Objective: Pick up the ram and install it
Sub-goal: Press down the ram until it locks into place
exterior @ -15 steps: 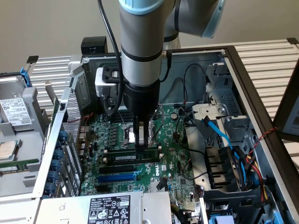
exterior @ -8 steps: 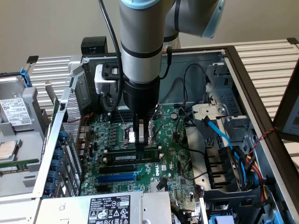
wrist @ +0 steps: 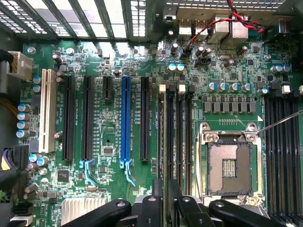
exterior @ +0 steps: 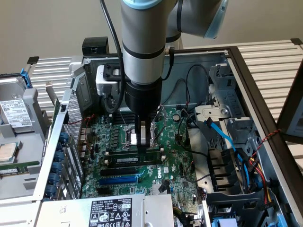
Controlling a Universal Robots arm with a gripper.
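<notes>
RAM stick (exterior: 132, 159) – lying lengthwise in a black slot on the motherboard (exterior: 177, 161), white label facing up in the exterior view. It sits just on the near side of the bare CPU socket (exterior: 134, 137) and on the far side of the blue slot (exterior: 118, 179).

Gripper (exterior: 146, 144) is straight above the board, tip down at the stick's end towards the exterior view's right, at or just over its top edge. Can't tell whether it is open, closed or clamped on the stick – contact isn't clear either.

Wrist view: gripper (wrist: 165, 208) lines up with the black memory slots (wrist: 175, 137) between the blue slot (wrist: 125, 118) and the CPU socket (wrist: 229, 163).

Blue cable (exterior: 220, 135) runs down the drive cage at the exterior view's right, well apart.
</notes>
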